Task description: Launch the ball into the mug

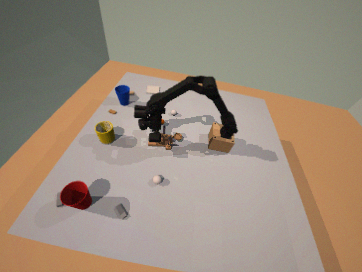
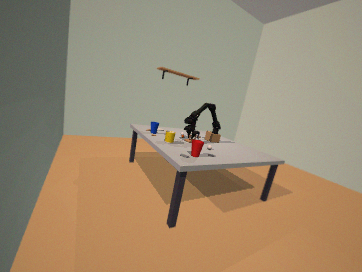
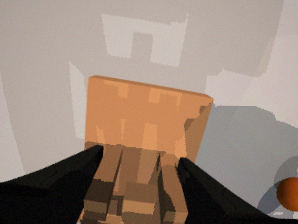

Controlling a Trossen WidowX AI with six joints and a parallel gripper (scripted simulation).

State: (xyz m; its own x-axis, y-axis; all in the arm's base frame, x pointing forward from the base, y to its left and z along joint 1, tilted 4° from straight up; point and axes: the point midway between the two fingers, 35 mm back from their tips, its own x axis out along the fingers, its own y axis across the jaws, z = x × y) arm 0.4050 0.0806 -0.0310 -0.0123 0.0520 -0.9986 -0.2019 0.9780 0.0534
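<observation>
Currently I have my black parallel-jaw gripper (image 1: pixel 156 140) (image 2: pixel 189 138) (image 3: pixel 141 157) closed around the upright rails of the tan wooden catapult (image 1: pixel 169 142) (image 2: pixel 188 141) (image 3: pixel 145 112). The small orange ball (image 1: pixel 162 121) (image 3: pixel 288 194) sits near it, outside the catapult; the yellow cylindrical mug (image 1: pixel 105 133) (image 2: pixel 170 137) stands well apart on the grey tabletop (image 1: pixel 215 210) (image 2: pixel 235 154) (image 3: pixel 40 50).

Toward the far edge of the table you have a tapered blue cup (image 1: pixel 123 95) (image 2: pixel 154 128), and at the near corner a tapered red cup (image 1: pixel 76 195) (image 2: pixel 197 148). Just beside the red one, you can see a small grey block (image 1: pixel 121 211); a brown wooden shelf (image 2: pixel 178 73) hangs on your wall.
</observation>
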